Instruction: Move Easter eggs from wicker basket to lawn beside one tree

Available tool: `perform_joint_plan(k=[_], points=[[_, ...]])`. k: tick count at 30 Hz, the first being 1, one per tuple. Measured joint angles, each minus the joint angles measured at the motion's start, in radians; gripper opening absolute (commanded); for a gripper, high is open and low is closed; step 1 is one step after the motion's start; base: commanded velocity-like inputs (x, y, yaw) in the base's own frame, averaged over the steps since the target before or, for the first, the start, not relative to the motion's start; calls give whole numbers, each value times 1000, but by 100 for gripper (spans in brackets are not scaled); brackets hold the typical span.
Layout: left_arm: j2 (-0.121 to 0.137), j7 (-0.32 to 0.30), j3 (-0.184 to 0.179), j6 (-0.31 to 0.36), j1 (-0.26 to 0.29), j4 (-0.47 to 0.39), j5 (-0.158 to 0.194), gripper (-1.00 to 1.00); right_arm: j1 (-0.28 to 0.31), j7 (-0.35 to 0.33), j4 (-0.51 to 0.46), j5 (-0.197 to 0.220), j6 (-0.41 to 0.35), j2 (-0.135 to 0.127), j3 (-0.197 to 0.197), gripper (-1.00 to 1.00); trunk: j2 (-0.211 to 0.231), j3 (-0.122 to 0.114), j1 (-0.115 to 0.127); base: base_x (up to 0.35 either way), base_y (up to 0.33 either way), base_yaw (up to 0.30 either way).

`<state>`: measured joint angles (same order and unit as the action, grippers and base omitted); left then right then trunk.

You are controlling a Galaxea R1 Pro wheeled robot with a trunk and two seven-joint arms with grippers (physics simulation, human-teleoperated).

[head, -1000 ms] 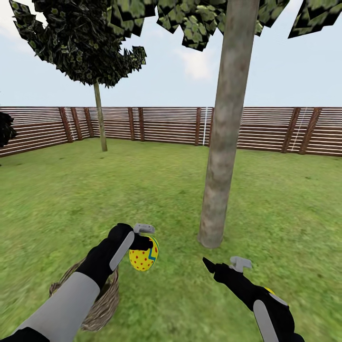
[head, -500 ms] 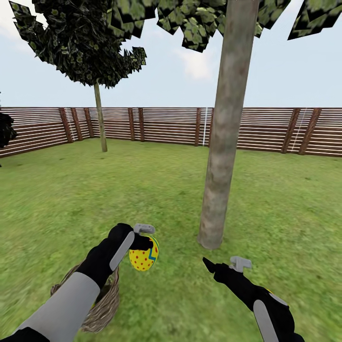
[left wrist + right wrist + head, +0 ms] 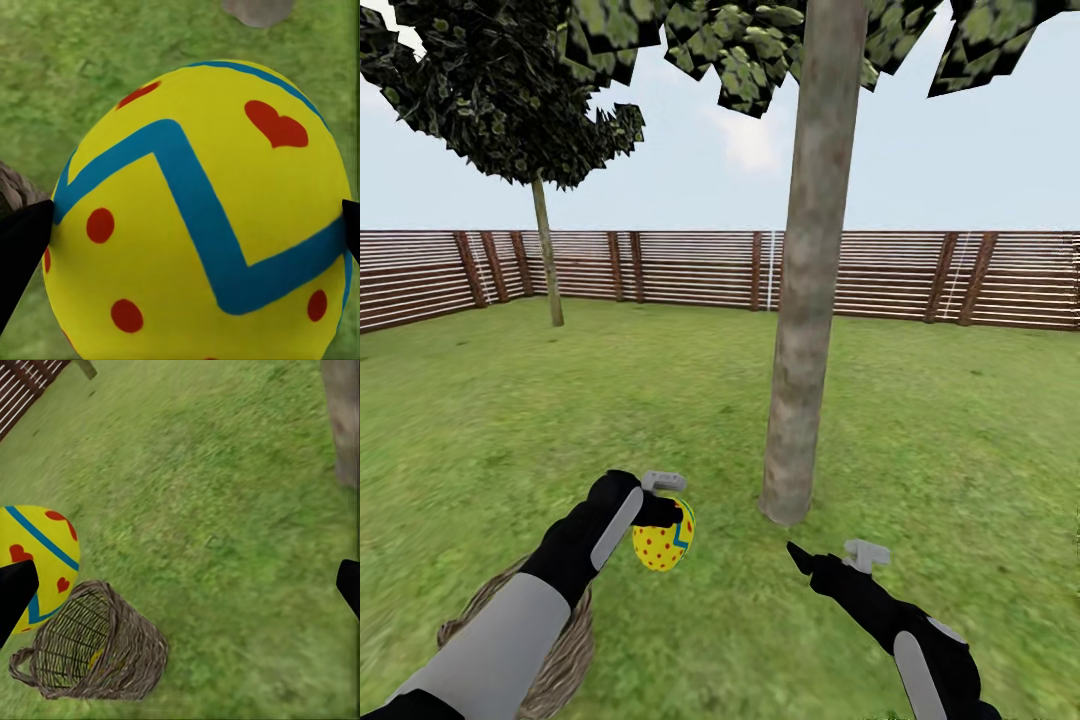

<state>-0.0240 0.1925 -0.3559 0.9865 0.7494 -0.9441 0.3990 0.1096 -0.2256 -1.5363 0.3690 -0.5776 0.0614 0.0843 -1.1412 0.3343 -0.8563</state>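
We are showing two arms built alike: light grey forearm shells giving way to glossy black wrist housings, each with a pale grey panel along its side. A small grey bracket is sitting atop each wrist. The left gripper (image 3: 672, 522) and right gripper (image 3: 796, 556) are ending in black, tapering fingers.

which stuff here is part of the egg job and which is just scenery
Part of the job:
- Easter egg held in the left gripper
- wicker basket
- lawn
- thick-trunked tree
- right gripper, open and empty

Just scenery:
- wooden fence
- thin-trunked tree
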Motion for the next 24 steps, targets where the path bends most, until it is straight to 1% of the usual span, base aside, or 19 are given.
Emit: perform_joint_plan(k=[8, 18, 24], points=[[0, 0, 0, 0, 0, 0, 0, -100, 0, 0, 1, 0, 0, 0, 0, 100, 0, -6, 0, 0, 0, -178], [1, 0, -1, 0, 0, 0, 0, -100, 0, 0, 2, 0, 0, -1, 0, 100, 0, -16, 0, 0, 0, -231], [1, 0, -19, 0, 0, 0, 0, -100, 0, 0, 2, 0, 0, -1, 0, 100, 0, -22, 0, 0, 0, -238]])
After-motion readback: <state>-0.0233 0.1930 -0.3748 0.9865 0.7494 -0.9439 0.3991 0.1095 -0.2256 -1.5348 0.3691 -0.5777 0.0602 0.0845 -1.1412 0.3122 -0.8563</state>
